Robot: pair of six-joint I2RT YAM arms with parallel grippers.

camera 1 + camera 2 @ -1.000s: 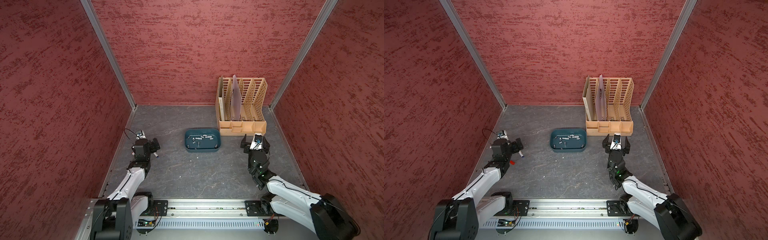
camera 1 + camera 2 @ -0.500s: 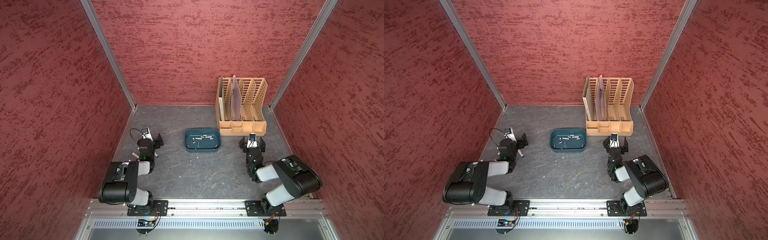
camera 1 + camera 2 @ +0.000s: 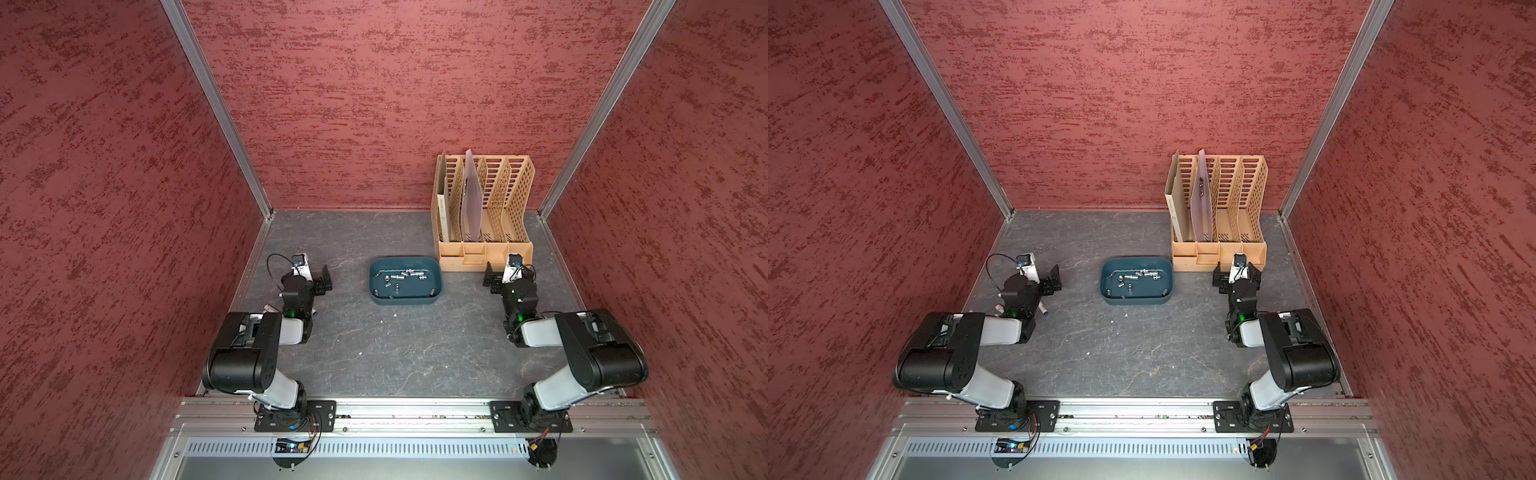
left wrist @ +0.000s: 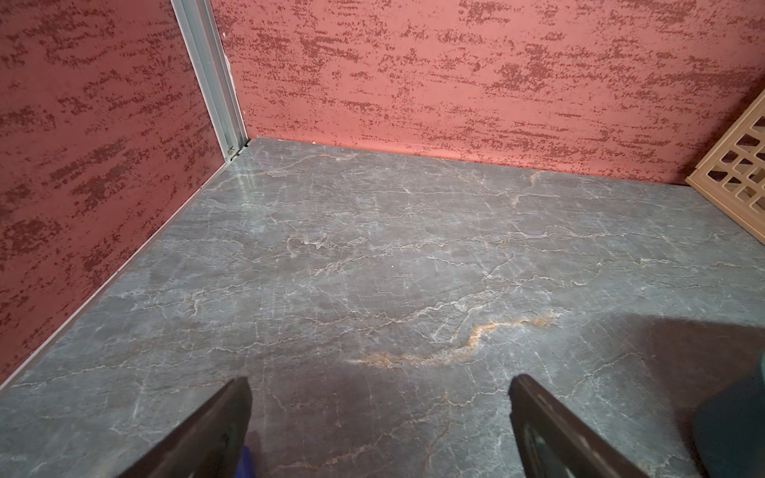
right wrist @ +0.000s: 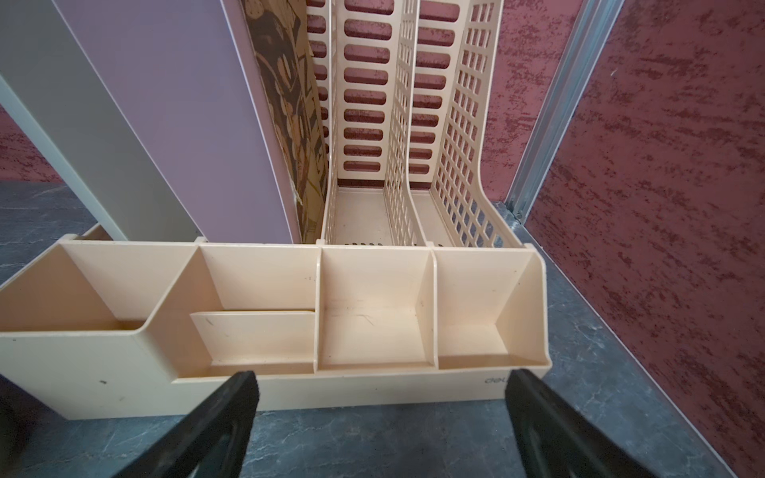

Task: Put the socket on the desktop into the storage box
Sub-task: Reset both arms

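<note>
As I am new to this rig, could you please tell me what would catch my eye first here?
First, the dark teal storage box at the middle of the grey desktop, with small shiny sockets lying inside it. Next, the tall tan file rack in the far right corner, holding a lilac folder. The left gripper and right gripper flank the box, both open and empty.

the storage box [image 3: 405, 300], a shallow dark teal tub with rounded corners, sits flat near the middle of the dark grey, pale-veined desktop [image 3: 374, 357]. several small silvery sockets [image 3: 409, 274] lie scattered on its floor, mostly toward the far side.
</note>
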